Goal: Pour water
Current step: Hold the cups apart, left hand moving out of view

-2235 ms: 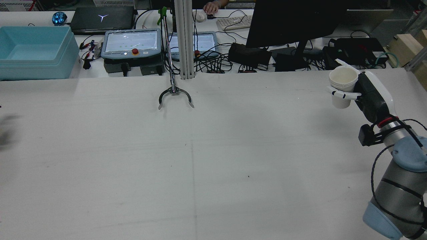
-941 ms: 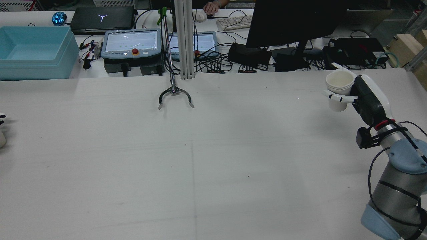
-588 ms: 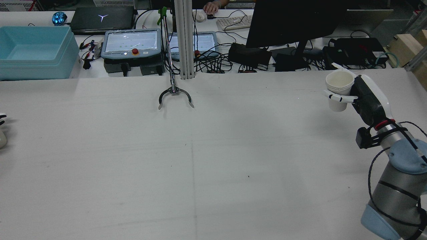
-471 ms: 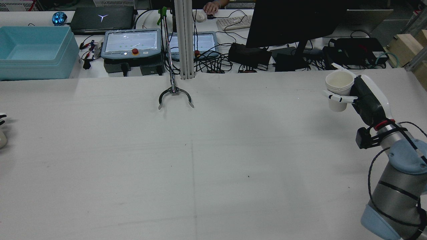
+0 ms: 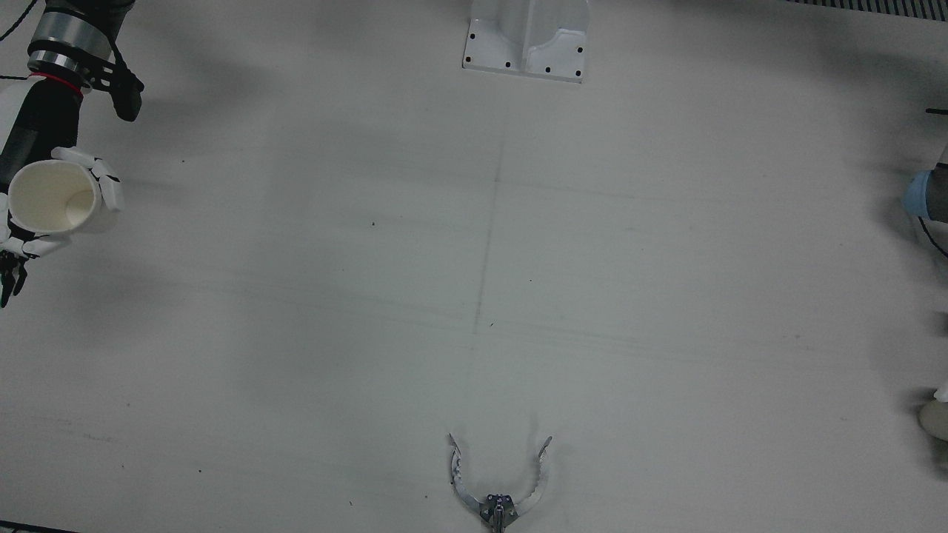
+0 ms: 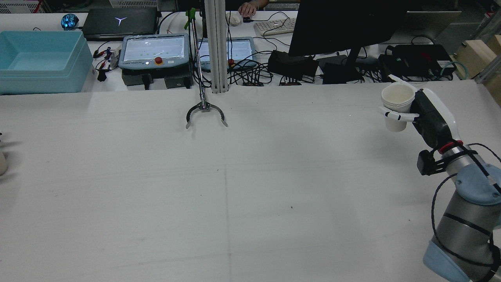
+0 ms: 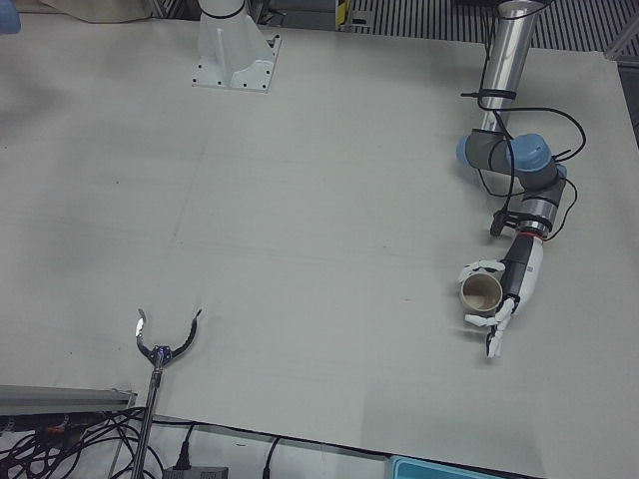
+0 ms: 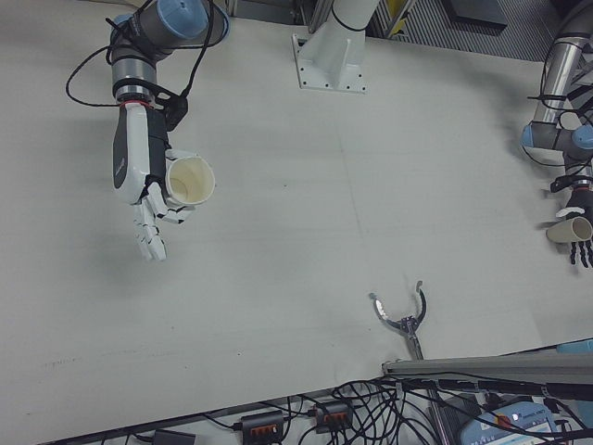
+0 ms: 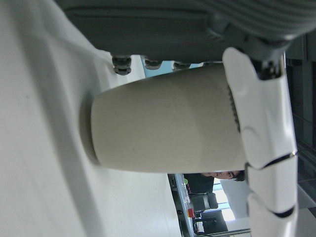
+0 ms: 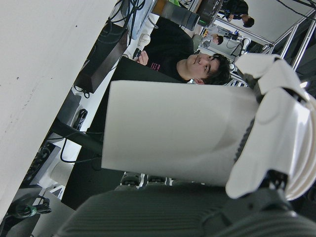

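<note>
The right hand [image 6: 424, 115], white-plated fingers over a dark palm, grips a smooth white paper cup [image 6: 397, 105] upright and clear of the table [image 6: 250, 188] near its right edge; at the far left edge the left hand [image 7: 507, 294] opens around a matte beige cup [image 7: 481, 296], lifted or resting cannot be told; a curved metal grabber claw [image 6: 206, 114] lies open at the table's far edge.

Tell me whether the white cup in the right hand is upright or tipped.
Upright: the white cup sits mouth-up in the right hand, its rim level above the table.
</note>
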Motion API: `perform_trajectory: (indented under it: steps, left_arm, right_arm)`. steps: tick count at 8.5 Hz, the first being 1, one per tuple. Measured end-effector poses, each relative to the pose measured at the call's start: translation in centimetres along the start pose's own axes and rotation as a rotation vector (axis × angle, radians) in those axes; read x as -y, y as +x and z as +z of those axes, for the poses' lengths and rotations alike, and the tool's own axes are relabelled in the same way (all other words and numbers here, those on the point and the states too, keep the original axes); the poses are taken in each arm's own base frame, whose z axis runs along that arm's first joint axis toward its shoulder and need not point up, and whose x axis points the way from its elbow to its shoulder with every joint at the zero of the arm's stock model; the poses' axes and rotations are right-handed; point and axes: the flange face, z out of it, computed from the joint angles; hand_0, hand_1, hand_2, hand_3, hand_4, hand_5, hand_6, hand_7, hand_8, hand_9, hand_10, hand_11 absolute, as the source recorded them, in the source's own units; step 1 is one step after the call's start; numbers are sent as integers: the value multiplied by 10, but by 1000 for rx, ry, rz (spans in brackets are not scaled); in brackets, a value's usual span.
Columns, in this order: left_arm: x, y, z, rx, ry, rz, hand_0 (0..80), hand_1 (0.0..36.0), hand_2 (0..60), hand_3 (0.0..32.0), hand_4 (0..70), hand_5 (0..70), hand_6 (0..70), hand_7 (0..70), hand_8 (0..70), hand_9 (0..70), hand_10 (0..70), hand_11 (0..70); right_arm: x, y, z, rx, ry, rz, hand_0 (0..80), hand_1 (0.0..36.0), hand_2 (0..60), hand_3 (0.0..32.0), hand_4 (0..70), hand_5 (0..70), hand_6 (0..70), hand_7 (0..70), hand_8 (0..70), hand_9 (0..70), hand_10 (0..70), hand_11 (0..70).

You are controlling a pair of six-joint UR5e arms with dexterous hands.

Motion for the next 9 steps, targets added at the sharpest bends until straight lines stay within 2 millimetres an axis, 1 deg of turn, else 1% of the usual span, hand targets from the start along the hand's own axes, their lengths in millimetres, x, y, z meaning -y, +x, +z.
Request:
perform_trajectory:
  steps: [1,2,3,4,5,6,7,8,9]
  left_arm:
    - [1,1,-2,-1,0,0,533,139,0,210,39,0,0,0,0,0,23,55]
    - [2,1,-3,-2,0,0,534,140,0,224,36,0,0,0,0,0,24,56]
    - [3,2,-6,-2,2,1,534,139,0,216,38,0,0,0,0,0,24,57]
    - [6,3,-9,-2,7,3,535,136,0,180,47,0,0,0,0,0,27,60]
    - [11,7,-15,-6,17,7,535,134,0,116,62,0,0,0,0,0,25,58]
    - [14,15,-18,-20,22,11,538,133,0,92,73,0,0,2,0,0,24,56]
    - [11,24,-15,-35,20,14,546,141,0,172,64,0,0,8,0,0,25,58]
    - [-1,32,-7,-49,11,13,546,142,0,180,67,0,0,12,0,0,27,61]
    - [-17,38,3,-59,-2,11,545,139,0,198,67,0,0,16,0,0,27,60]
  right_arm:
    - [-1,0,1,0,-2,2,475,191,330,0,159,591,58,130,45,94,53,91]
    - [-2,0,1,1,-3,3,476,191,330,0,159,589,58,129,45,94,53,90]
    - [-3,1,1,1,-4,3,475,191,331,0,159,589,58,129,45,94,53,90]
    - [-3,1,2,1,-4,4,475,191,328,0,158,589,57,129,44,93,52,89]
    - [-4,1,2,1,-5,5,477,192,328,0,158,592,58,130,44,92,52,89]
    - [-4,0,2,2,-6,6,476,191,326,0,157,592,58,130,44,93,52,90]
    - [-3,-1,3,5,-3,5,474,191,329,0,151,588,61,131,47,96,54,93]
    - [2,0,4,12,9,1,472,186,324,0,147,578,59,127,49,100,57,96]
    - [9,2,7,19,22,-4,468,178,305,0,146,560,58,126,53,105,61,101]
